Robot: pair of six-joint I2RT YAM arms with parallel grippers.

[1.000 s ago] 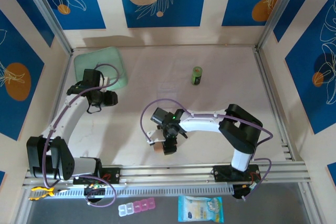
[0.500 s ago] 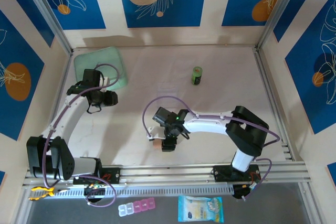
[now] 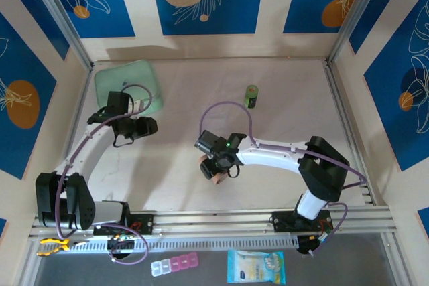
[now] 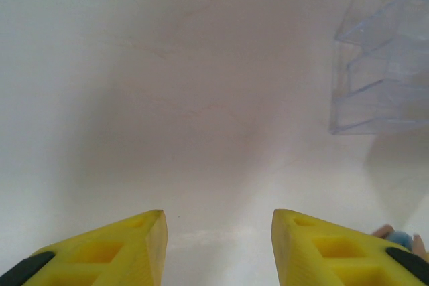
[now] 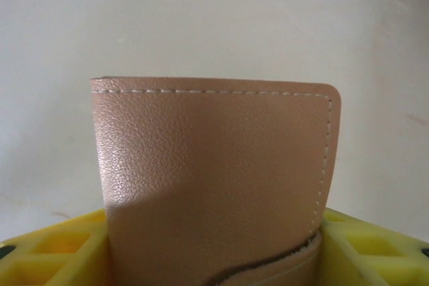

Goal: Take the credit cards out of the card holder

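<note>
The right claw (image 3: 216,171) grips the card holder (image 3: 216,179) just above the desk (image 3: 295,105), near the middle of the surface and toward its near edge. In the right wrist view the yellow fingers (image 5: 53,249) press against both sides of the card holder (image 5: 214,165), which stands upright between them. Its pinkish-tan outer face with white stitching is turned to the camera, and a curved flap edge shows low on that face.

The left claw (image 3: 147,126) hangs released over the left part of the desk, well apart from the right one. In the left wrist view its yellow fingers (image 4: 107,249) are spread with bare desk between them, and a clear plastic tiered box (image 4: 379,65) stands at the upper right.

A mint-green case (image 3: 127,78) lies in the far left corner, just beyond the left arm. A small green can (image 3: 251,96) stands upright toward the back, right of centre. A pill box (image 3: 174,265) and a blue packet (image 3: 256,267) lie in front of the arm bases, off the desk.
</note>
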